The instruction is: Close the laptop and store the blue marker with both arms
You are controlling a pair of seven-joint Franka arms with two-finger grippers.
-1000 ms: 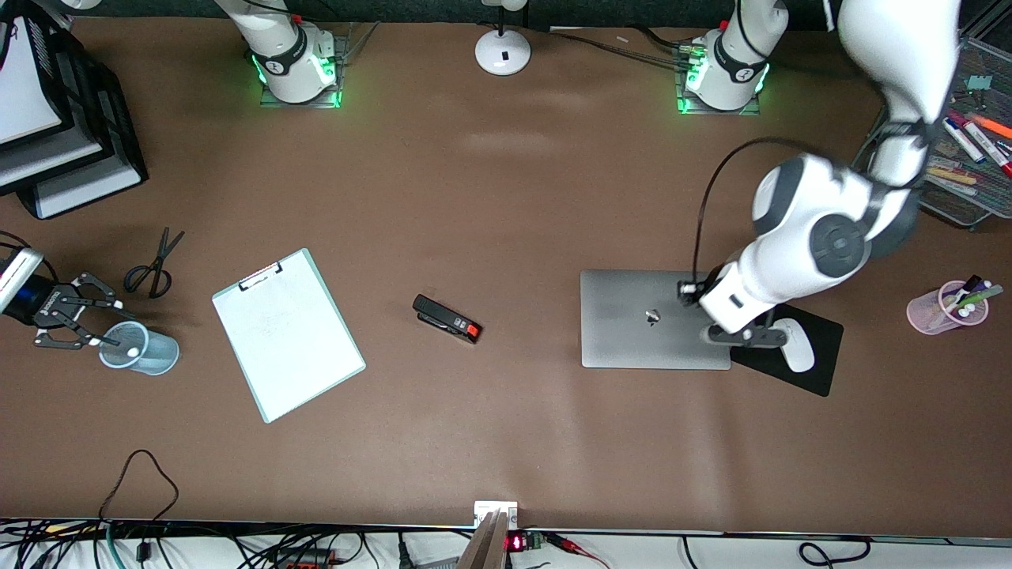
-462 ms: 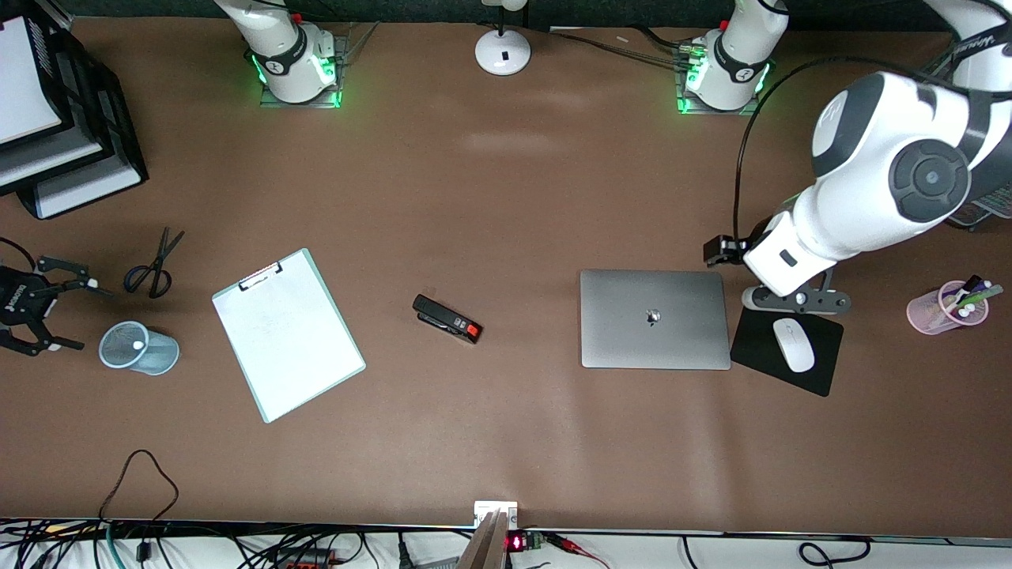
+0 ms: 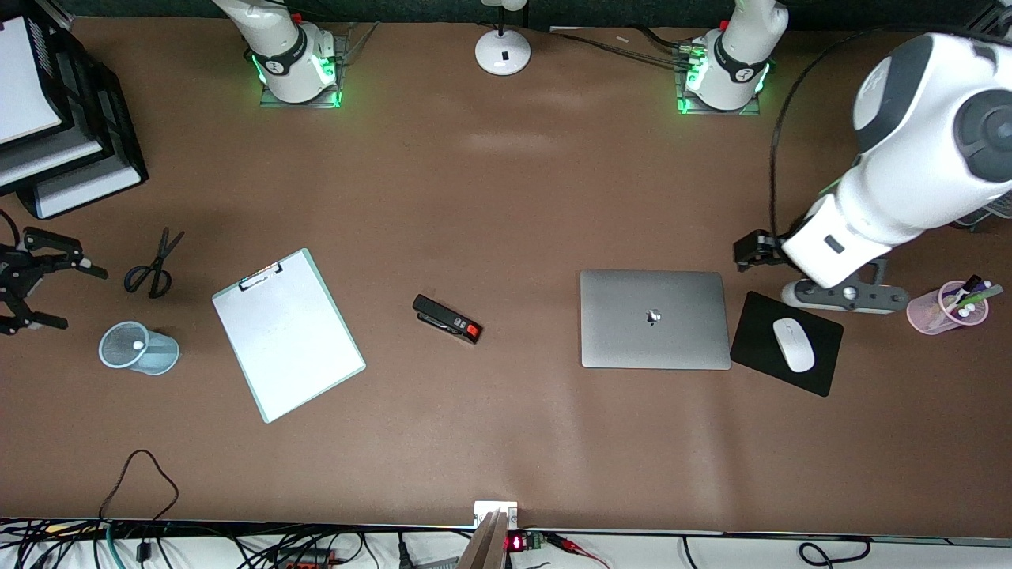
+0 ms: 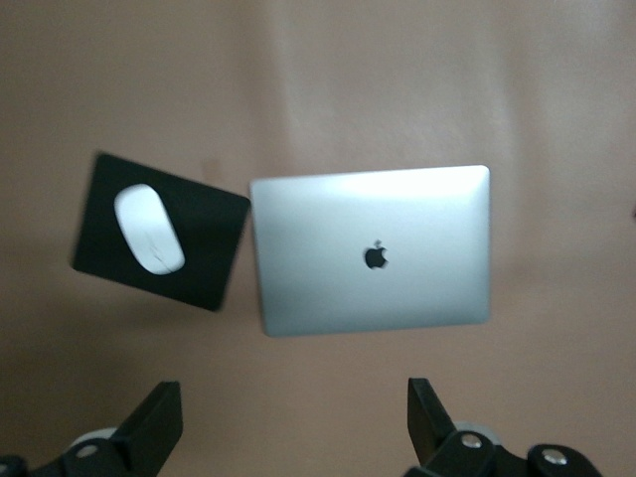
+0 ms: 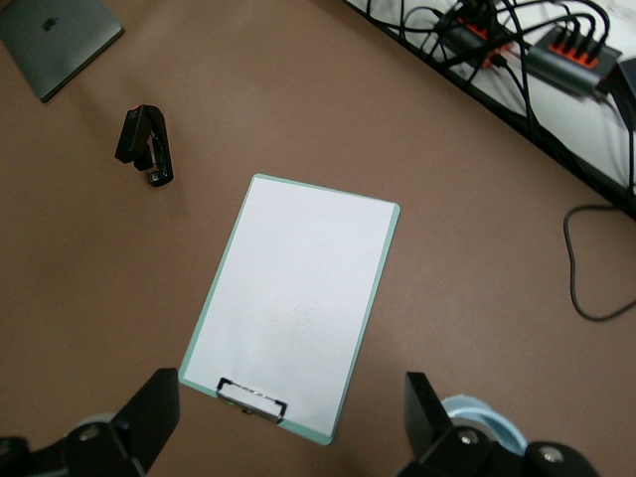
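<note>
The laptop lies shut on the table, its silver lid with the dark apple logo facing up. My left gripper hangs open and empty above the table beside the black mouse pad, off the laptop. The blue marker stands in a light-blue mesh cup, and only its white end shows. My right gripper is open and empty, apart from the cup, over the table at the right arm's end.
A white clipboard and a black stapler lie mid-table. Scissors lie beside the right gripper. A white mouse sits on the pad. A pink pen cup stands at the left arm's end, stacked trays at the right arm's.
The left gripper lifted off the laptop lid, drew back toward its own end and opened. The right gripper opened and pulled away from the cup toward the table's edge.
</note>
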